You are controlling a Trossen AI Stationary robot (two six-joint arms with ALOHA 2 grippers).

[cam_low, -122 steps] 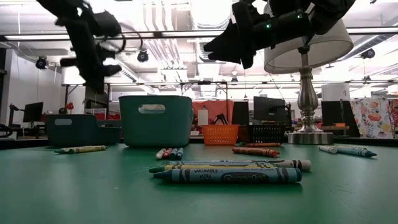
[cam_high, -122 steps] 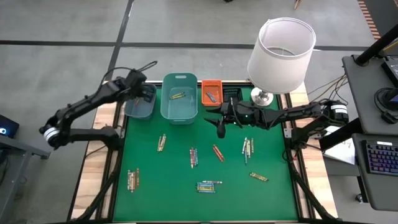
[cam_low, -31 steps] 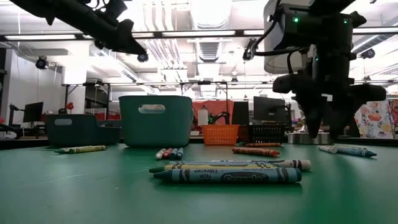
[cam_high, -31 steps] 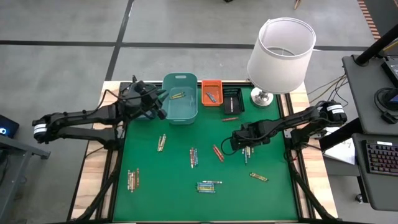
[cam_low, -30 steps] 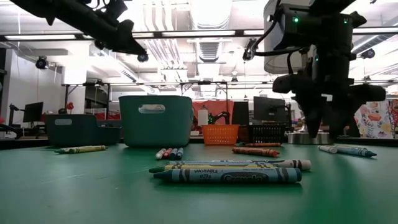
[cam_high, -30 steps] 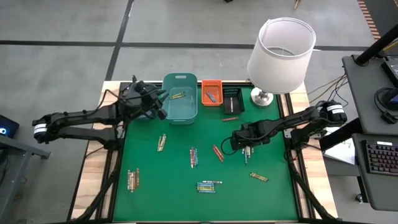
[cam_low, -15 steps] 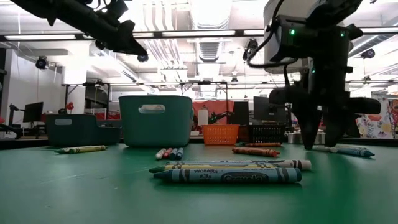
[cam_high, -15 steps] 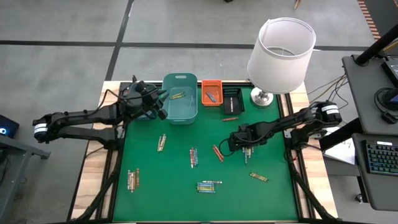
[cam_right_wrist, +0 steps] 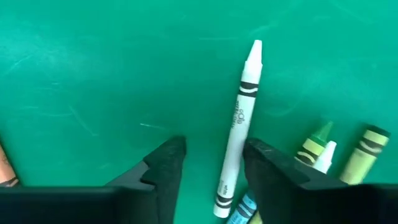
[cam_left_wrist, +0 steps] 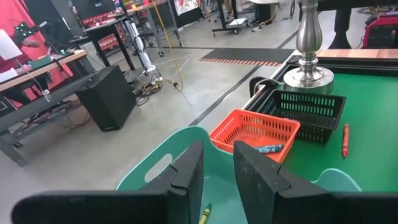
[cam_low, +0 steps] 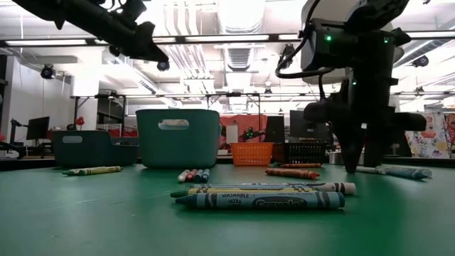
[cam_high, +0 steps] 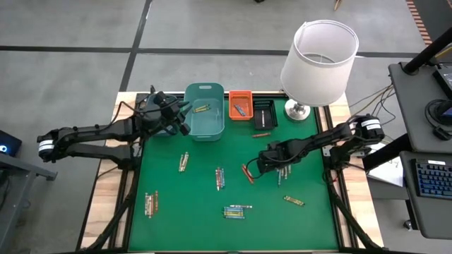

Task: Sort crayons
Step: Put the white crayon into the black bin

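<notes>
The right gripper [cam_right_wrist: 211, 158], partly open and empty, stands low just beside the white crayon [cam_right_wrist: 238, 118]; it should straddle that crayon alone, clear of the green ones.

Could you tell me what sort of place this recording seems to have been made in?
Probably a robotics lab or workshop: the green table stands on a bare concrete floor, the low view shows exposed ceiling ducts, and workbenches with cables stand behind.
</notes>
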